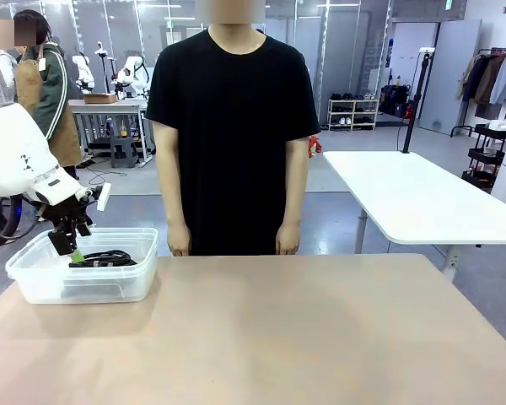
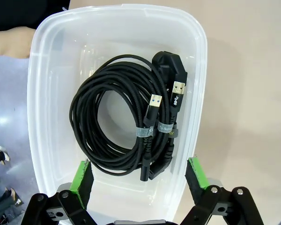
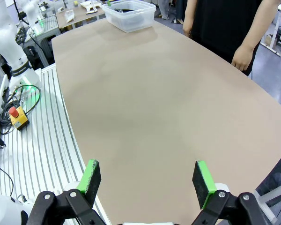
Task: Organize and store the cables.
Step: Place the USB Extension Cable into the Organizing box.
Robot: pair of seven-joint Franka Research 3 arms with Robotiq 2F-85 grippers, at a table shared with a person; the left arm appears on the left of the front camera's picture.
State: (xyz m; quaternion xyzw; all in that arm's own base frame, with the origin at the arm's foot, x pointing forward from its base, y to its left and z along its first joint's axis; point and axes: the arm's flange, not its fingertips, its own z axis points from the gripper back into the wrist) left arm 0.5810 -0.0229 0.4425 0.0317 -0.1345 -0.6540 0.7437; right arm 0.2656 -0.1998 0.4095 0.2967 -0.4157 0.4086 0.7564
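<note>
The cables (image 2: 126, 122) lie as black coils with USB plugs and a chunky plug inside a clear plastic bin (image 2: 47, 93). In the front view the bin (image 1: 34, 278) sits at the table's far left with the cables (image 1: 105, 258) dark inside it. My left gripper (image 1: 72, 251) hangs just over the bin's near rim, open, nothing between its green pads (image 2: 82, 176). From the left wrist view the left gripper (image 2: 139, 176) looks straight down on the coils. My right gripper (image 3: 147, 180) is open and empty above bare tabletop, far from the bin (image 3: 129, 16).
A person in a black shirt (image 1: 232, 110) stands at the far edge, hands (image 1: 179, 240) down at their sides. Bare tan table (image 1: 278, 337) stretches to the right of the bin. A white table (image 1: 422, 194) stands behind on the right.
</note>
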